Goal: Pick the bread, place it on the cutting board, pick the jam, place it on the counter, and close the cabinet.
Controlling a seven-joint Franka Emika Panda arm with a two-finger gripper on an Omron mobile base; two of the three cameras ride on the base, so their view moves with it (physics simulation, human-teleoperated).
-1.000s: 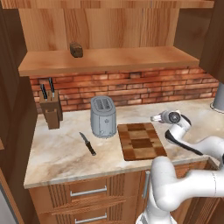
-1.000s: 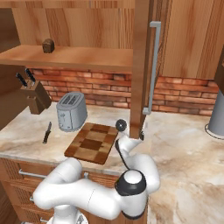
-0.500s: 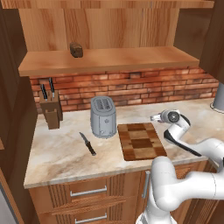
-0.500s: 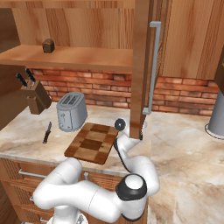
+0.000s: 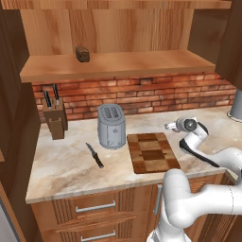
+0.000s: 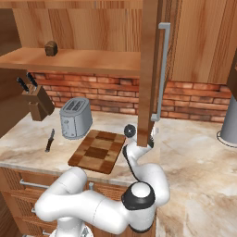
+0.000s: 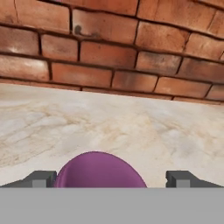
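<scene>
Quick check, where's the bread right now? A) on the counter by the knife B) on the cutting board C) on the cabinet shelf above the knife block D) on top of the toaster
C: the bread sits on the wooden shelf up in the cabinet, while the cutting board below is bare.

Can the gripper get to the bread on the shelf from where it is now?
Probably yes. The bread lies alone on the open shelf, with nothing before it. The gripper is open, low over the counter with the jam between its tips, so it must rise far.
</scene>
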